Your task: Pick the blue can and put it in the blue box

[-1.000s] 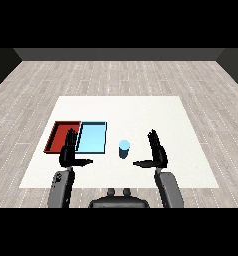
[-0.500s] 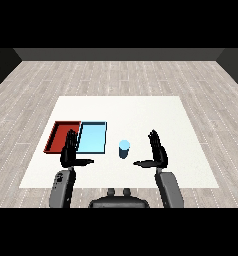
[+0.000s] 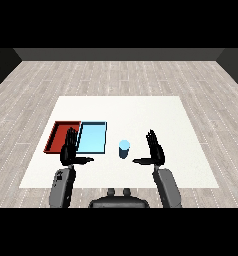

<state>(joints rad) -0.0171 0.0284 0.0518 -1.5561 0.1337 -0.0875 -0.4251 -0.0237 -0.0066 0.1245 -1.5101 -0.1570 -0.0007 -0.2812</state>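
A small blue can [image 3: 124,148] stands upright on the white table [image 3: 141,115], just right of the light blue tray [image 3: 93,137]. My right hand [image 3: 154,150] is raised to the right of the can, apart from it, fingers straight and thumb pointing left: open. My left hand [image 3: 69,150] is held up over the near edges of the two trays, also open, thumb pointing right. Neither hand touches the can.
The red tray [image 3: 62,135] lies directly left of the light blue tray, their sides touching. Both trays hold nothing. White tabletop stretches to the right and behind the can; a wooden floor surrounds the table.
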